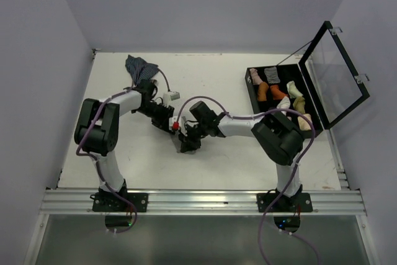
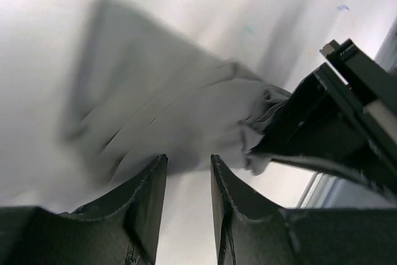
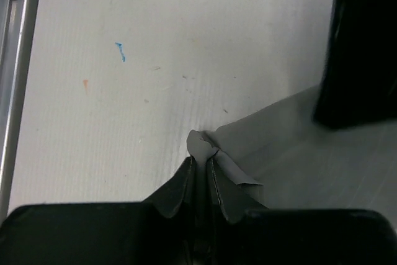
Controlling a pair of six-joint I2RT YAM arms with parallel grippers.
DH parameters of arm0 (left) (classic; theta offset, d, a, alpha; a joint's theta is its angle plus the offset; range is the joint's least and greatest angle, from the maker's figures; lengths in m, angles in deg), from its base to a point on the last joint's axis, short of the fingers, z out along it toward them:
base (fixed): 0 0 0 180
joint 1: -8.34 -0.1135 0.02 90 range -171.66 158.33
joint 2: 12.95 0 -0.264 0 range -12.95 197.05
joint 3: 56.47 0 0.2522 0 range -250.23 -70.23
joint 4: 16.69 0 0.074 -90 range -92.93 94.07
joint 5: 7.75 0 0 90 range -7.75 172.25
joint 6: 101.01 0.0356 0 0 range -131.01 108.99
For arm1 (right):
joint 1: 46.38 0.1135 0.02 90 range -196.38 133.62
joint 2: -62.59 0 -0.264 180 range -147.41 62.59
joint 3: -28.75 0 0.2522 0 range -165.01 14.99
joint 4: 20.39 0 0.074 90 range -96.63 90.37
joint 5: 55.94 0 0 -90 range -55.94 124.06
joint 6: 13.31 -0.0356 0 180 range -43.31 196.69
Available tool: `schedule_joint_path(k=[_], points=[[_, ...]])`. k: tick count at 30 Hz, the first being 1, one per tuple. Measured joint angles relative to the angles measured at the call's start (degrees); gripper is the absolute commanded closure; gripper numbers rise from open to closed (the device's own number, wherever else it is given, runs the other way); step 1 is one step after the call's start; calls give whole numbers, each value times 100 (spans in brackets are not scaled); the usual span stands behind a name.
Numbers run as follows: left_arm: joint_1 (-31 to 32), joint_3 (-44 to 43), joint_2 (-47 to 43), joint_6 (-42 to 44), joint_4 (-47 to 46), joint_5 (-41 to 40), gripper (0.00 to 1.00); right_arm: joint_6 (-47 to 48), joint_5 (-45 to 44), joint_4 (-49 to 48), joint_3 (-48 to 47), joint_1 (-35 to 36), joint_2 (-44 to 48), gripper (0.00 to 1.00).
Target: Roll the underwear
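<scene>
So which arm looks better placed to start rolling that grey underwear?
Probably the right. The right gripper is pinched shut on a corner of the grey underwear, while the left gripper stands open and empty, with the cloth just ahead of it.

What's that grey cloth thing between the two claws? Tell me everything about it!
The grey underwear is thin, soft-looking plain grey cloth, lying mostly flat with creases on the white table. One corner is bunched up and pinched in the right claw. The left claw is open beside its edge, holding nothing. That view is blurry, so seams are hard to see.
</scene>
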Motion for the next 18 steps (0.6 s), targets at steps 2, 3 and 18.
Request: schedule_joint_path(k=[2, 3, 18], points=[[-289, 7, -223, 52, -170, -131, 60, -417, 358, -13, -114, -192, -173, 100], [-400, 39, -367, 92, -269, -186, 60, -612, 522, -15, -197, -278, -275, 100], [-435, 2173, -2761, 2109, -1228, 52, 55, -2588, 1753, -118, -957, -640, -1215, 95]])
